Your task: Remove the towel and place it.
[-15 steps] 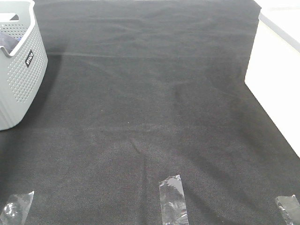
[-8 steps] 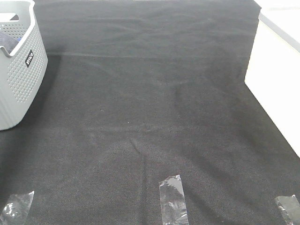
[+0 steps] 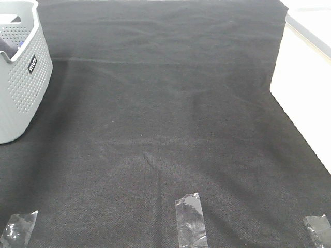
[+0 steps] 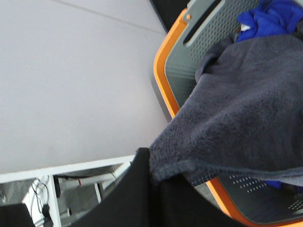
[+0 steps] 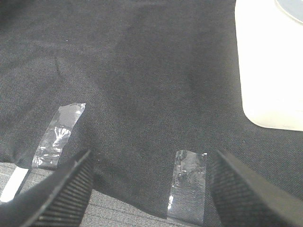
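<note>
The greyish-purple towel [image 4: 246, 109] hangs over the orange-rimmed basket [image 4: 189, 56] in the left wrist view. My left gripper [image 4: 156, 172] is shut on its hemmed edge, and the black fingers [image 4: 132, 194] pinch the cloth. From the high camera only a sliver of the towel [image 3: 8, 47] shows inside the grey basket [image 3: 23, 88] at the far left. Neither arm appears in that view. My right gripper [image 5: 151, 189] stands open over the black table cloth [image 5: 142, 71], holding nothing.
A bright blue cloth [image 4: 270, 19] lies in the basket beyond the towel. A white block [image 3: 300, 77] borders the right side of the black table cloth [image 3: 165, 129]. Clear tape strips [image 3: 190, 217] mark the front edge.
The bit of cloth visible inside the basket from above has shifted slightly. The right gripper's jaws are unchanged.
</note>
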Action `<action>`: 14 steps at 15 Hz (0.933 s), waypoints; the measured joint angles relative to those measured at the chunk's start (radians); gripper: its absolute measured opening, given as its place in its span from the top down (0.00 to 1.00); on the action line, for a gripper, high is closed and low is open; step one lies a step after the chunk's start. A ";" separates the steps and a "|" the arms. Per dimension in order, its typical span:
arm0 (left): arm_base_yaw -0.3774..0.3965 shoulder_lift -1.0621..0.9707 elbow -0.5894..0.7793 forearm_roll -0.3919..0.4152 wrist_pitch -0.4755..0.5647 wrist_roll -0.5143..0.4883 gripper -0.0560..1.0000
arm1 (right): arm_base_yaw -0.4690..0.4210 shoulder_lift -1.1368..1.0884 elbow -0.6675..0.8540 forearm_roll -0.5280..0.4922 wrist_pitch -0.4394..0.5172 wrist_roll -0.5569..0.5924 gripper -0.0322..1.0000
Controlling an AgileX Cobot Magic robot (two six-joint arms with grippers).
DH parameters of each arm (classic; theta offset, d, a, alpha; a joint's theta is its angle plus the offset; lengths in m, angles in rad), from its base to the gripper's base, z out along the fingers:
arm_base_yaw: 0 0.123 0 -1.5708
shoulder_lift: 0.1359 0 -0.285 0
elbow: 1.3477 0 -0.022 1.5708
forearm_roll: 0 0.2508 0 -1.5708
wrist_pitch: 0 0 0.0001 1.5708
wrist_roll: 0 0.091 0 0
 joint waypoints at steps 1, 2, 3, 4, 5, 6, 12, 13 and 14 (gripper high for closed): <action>-0.032 -0.012 0.000 0.015 0.001 0.000 0.95 | 0.000 0.000 0.000 0.000 0.000 0.000 0.30; -0.068 -0.027 0.000 0.030 0.002 -0.003 0.95 | 0.000 0.000 0.000 0.000 0.000 0.000 0.30; -0.102 -0.043 0.000 0.041 0.004 -0.004 0.95 | 0.000 0.000 0.000 0.000 0.000 0.000 0.30; -0.140 -0.060 0.000 0.042 0.004 -0.005 0.95 | 0.000 0.000 0.000 0.000 0.000 0.000 0.30; -0.188 -0.077 0.000 0.049 0.005 -0.006 0.95 | 0.000 0.000 0.000 0.000 0.000 0.000 0.30; -0.243 -0.093 0.000 0.067 0.005 -0.007 0.95 | 0.000 0.000 0.000 0.000 -0.001 0.000 0.30; -0.699 -0.123 0.000 0.245 -0.014 -0.030 0.95 | 0.000 0.309 -0.010 0.473 -0.356 -0.499 0.30; -0.730 -0.123 0.000 0.253 -0.026 -0.030 0.95 | 0.000 0.354 -0.010 0.537 -0.374 -0.580 0.30; -0.779 -0.123 0.000 0.261 -0.050 -0.030 0.95 | 0.000 0.428 -0.010 0.673 -0.395 -0.721 0.30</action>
